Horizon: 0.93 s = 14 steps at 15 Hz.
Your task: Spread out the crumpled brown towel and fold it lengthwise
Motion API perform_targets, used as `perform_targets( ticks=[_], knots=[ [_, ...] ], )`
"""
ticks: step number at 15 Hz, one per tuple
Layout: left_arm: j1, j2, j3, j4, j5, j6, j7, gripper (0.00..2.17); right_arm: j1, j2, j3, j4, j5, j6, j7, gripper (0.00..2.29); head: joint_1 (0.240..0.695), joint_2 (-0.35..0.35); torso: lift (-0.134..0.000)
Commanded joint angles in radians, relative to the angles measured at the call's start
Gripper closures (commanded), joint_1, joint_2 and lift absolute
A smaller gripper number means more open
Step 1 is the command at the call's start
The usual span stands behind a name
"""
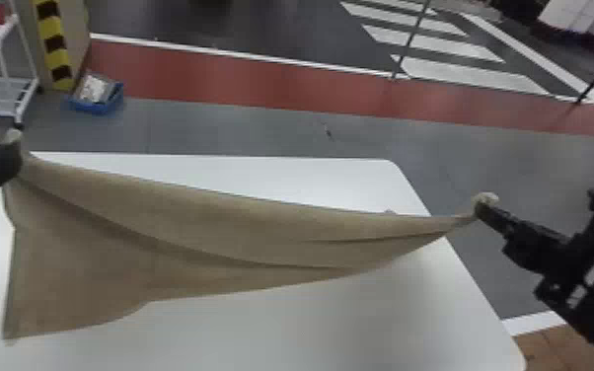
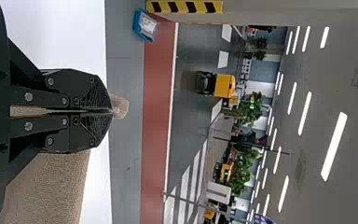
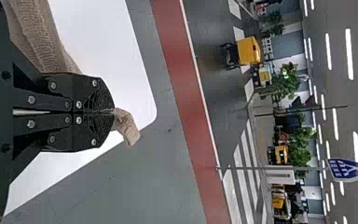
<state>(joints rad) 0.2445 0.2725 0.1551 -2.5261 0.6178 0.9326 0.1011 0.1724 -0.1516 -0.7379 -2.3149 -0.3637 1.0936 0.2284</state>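
1. Nearest, the loose lower corner (image 1: 14, 331) of the brown towel (image 1: 202, 237) hangs toward the near side of the tabletop (image 1: 286, 335); whether it touches down, nobody can tell from here.
2. Up comes the body of the cloth, spanning above the tabletop from its left side to past its right edge, and it's sagging in long soft creases. This looks a light, limp customer: no stiffness to hold a shape, little to break, but quick to swing or bunch.
3. Out beyond the right edge, the right gripper (image 3: 113, 111) has its fingers pressed together on the cloth, a twisted tuft (image 3: 128, 129) poking past the tips. That end gathers narrow, so it probably wants easing flat before any fold.
4. Over by the far left corner, the left gripper (image 2: 111, 111) is clamped on the towel too, with a short nub (image 2: 120, 106) beyond its tips. Good places to hold, these, out at the ends of the upper edge; gentle, even tension should suit, for a hard tug might pull a small pinch free.
5. And the views split the work nicely! The head view gives the whole span and droop against the tabletop's far edge; the wrist views add the closed fingertips, the bite and the coarse weave close up.
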Motion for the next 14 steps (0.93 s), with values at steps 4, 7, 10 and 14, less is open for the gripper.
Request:
perform_targets(
  ticks=[4,7,10,14],
  knots=[
    [-0.099,0.034,0.057,0.148,0.027,-0.010,-0.027,1.09,-0.139,-0.037,0.114,0.124,0.063,0.044,-0.001,1.33,0.677,-0.311,-0.124],
    [-0.260,0.056,0.032,0.342,0.037,-0.047,-0.086,1.09,-0.287,-0.097,0.252,0.279,0.081,0.044,-0.011,1.33,0.654,-0.236,-0.124],
    [-0.479,0.066,-0.039,0.596,0.039,-0.083,-0.121,1.10,-0.492,-0.088,0.380,0.493,0.104,0.016,-0.020,1.33,0.610,-0.185,-0.124],
    [-0.731,0.065,-0.129,0.908,0.023,-0.274,-0.207,1.09,-0.731,-0.065,0.440,0.772,0.118,-0.229,-0.058,1.33,0.511,-0.120,-0.124]
  ],
)
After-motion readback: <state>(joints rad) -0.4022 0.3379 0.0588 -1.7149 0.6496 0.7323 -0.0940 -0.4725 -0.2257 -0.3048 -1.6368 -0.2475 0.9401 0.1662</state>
